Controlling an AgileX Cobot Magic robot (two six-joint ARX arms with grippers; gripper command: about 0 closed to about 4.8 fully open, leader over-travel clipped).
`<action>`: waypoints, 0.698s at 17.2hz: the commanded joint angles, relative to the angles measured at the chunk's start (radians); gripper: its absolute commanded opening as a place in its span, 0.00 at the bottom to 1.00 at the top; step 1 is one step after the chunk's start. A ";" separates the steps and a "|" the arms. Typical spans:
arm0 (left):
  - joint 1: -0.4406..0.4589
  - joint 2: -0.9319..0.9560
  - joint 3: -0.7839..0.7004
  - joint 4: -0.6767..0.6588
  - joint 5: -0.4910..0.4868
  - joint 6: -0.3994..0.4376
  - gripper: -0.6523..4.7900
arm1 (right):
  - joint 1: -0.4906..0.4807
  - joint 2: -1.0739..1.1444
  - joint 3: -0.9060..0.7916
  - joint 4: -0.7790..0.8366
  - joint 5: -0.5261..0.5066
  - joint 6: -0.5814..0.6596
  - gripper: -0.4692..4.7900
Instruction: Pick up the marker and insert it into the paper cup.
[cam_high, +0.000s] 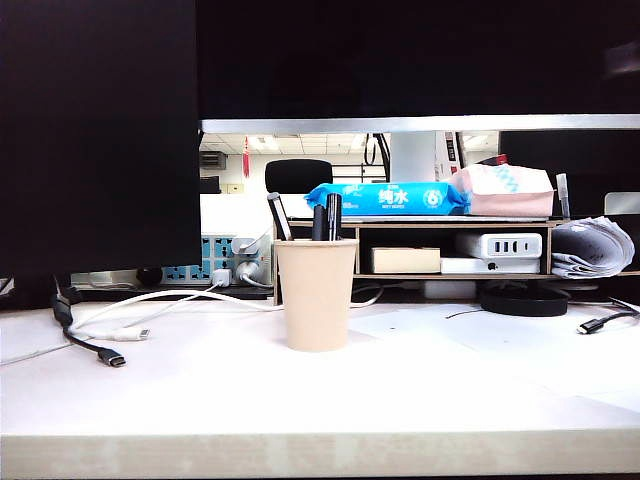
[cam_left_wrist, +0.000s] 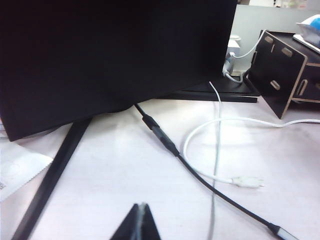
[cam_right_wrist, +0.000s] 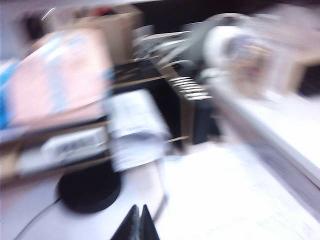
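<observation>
The marker (cam_high: 333, 215) stands in the paper cup (cam_high: 315, 295) on the bench (cam_high: 450, 390). It looks light, stiff and smooth; best held mid-barrel. The left claw (cam_left_wrist: 142, 220) and right claw (cam_right_wrist: 139, 222) are closed, holding nothing.

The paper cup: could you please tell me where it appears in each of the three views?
Exterior view: paper cup stands mid-table, pens in it.
Left wrist view: not in it.
Right wrist view: not in it; picture blurred.
Shared landmark: the wooden shelf behind the cup, also at the left wrist view's edge.
</observation>
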 joint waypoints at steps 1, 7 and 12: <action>0.001 0.000 0.001 0.013 0.003 0.004 0.11 | -0.098 -0.186 -0.098 0.045 -0.045 0.069 0.08; 0.001 0.000 0.001 0.013 0.002 0.004 0.11 | -0.323 -0.480 -0.246 -0.175 -0.343 0.062 0.08; 0.001 0.000 0.001 0.013 0.002 0.004 0.11 | -0.373 -0.699 -0.315 -0.380 -0.402 -0.056 0.08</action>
